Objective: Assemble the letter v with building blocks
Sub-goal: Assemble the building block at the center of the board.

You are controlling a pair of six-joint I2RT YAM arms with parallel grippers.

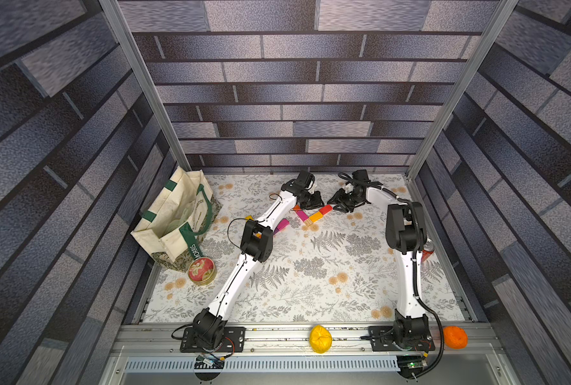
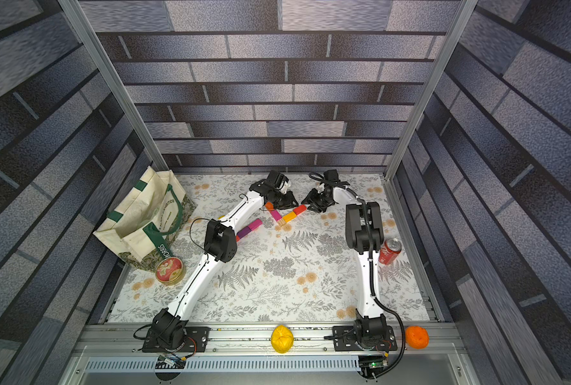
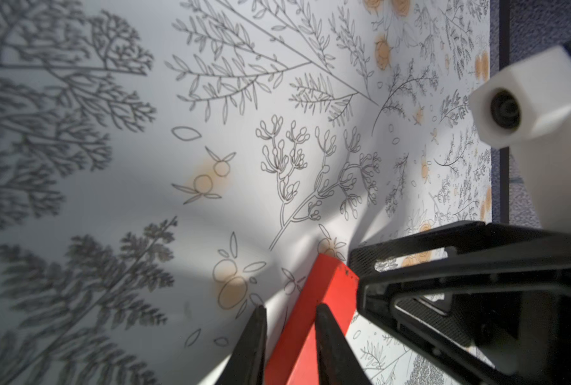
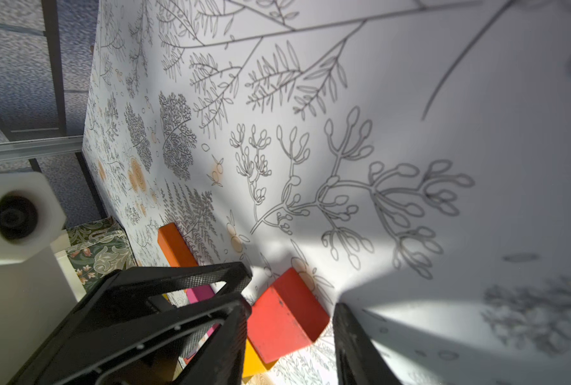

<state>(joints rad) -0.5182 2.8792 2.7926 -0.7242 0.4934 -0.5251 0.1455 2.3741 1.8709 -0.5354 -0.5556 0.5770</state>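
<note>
Red block (image 3: 330, 283) lies between narrow L claw (image 3: 291, 308), grip unclear; red block (image 4: 284, 320) inside wider R claw (image 4: 290, 305).

**Tote bag (image 1: 159, 230), both top views.** White capitals reading "MORRIS" ran along the green strap (image 1: 194, 250) where it hung over the bag's near side. On the bag's outer side, dark lettering (image 1: 200, 202) on the cream cloth ended in "ITION", and its beginning could not be read. **Red can (image 2: 390, 250).** It bore a white marking, too small to read.
</note>
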